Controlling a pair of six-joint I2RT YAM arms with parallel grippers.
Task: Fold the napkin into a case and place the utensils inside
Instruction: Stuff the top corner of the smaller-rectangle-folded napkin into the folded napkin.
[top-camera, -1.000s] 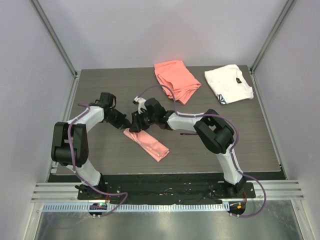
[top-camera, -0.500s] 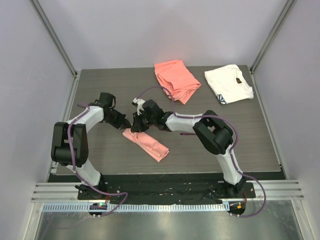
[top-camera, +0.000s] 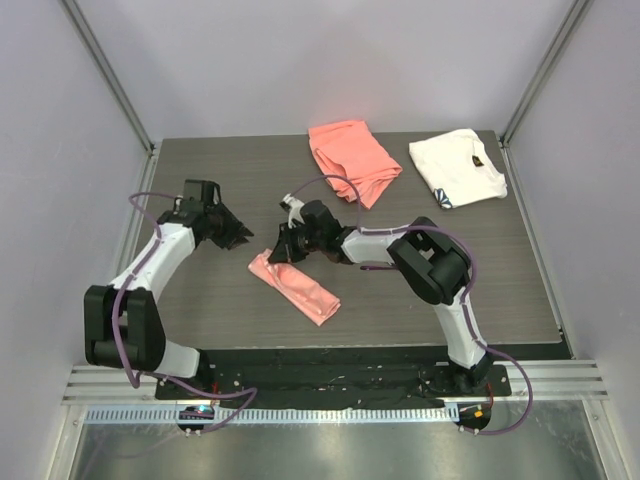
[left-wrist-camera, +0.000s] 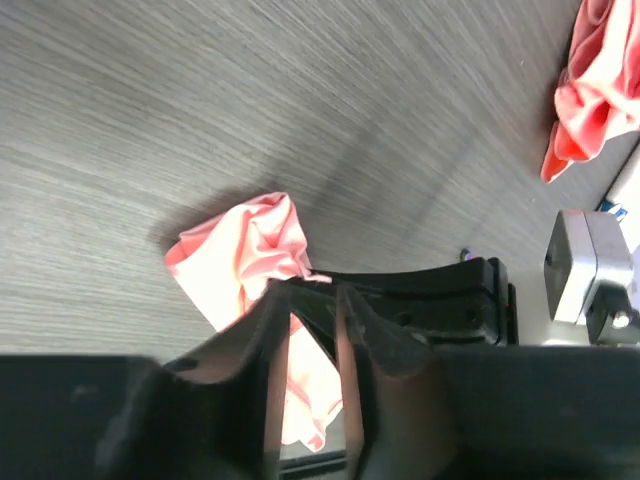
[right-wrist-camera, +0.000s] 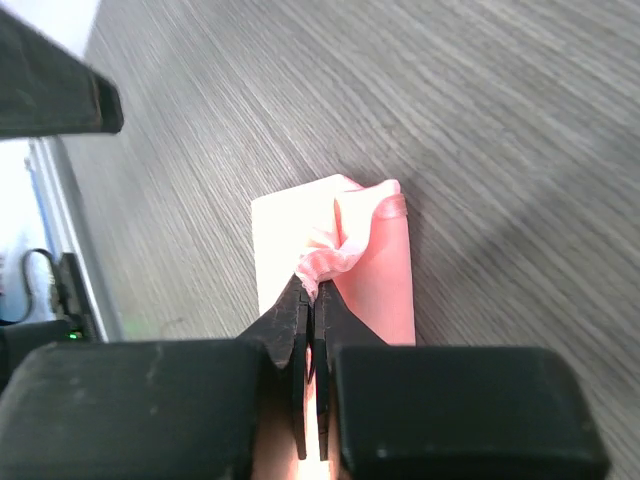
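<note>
The napkin (top-camera: 298, 290) lies on the grey table (top-camera: 480, 270), near the middle and a bit to the left. It is folded into a long thin pink strip that lies slanted, with one end up by the grippers and the other end nearer the arm bases. The right gripper (top-camera: 281, 250) is down at the far end of the strip. In the right wrist view its two fingers (right-wrist-camera: 288, 322) are pressed tight together, and a small bunched-up bit of the napkin's edge is pinched between the tips. The left gripper (top-camera: 238, 234) sits just to the left of that end and does not touch the cloth. In the left wrist view its fingers (left-wrist-camera: 275, 330) stand a little apart and hold nothing, and the crumpled end of the napkin shows past them. An orange-pink cloth (top-camera: 352, 160) and a white cloth (top-camera: 455, 165) lie at the back of the table, well away from the napkin
</note>
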